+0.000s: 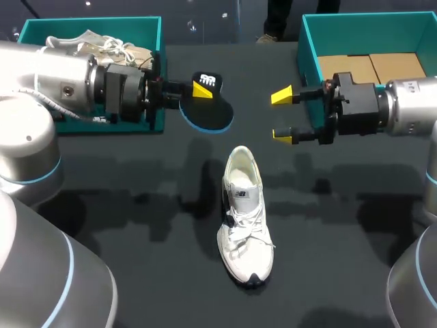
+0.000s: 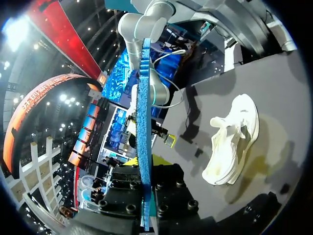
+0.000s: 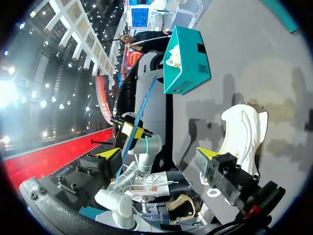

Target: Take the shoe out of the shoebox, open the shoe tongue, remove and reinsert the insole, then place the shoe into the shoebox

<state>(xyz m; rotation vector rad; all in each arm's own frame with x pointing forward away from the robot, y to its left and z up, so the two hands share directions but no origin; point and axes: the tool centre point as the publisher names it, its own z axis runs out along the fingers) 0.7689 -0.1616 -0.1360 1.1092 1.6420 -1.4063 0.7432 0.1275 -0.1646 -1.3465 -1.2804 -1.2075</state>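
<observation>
A white shoe (image 1: 246,219) lies upright on the black table, toe toward the front, laces loose; the wrist views show it too (image 2: 234,142) (image 3: 244,132). My left gripper (image 1: 200,90) is shut on the black, blue-edged insole (image 1: 208,115), held above the table behind the shoe. Seen from the left wrist, the insole (image 2: 143,122) is edge-on between the fingers of the left gripper (image 2: 145,169). My right gripper (image 1: 282,115) hangs open and empty to the right of the insole, facing it. From the right wrist, the right gripper (image 3: 159,154) frames the insole (image 3: 139,115) ahead.
A teal shoebox (image 1: 147,27) at the back left holds another shoe with beige wrapping. A second teal shoebox (image 1: 311,41) at the back right has brown cardboard inside. In the right wrist view the left box (image 3: 188,61) stands beyond the shoe.
</observation>
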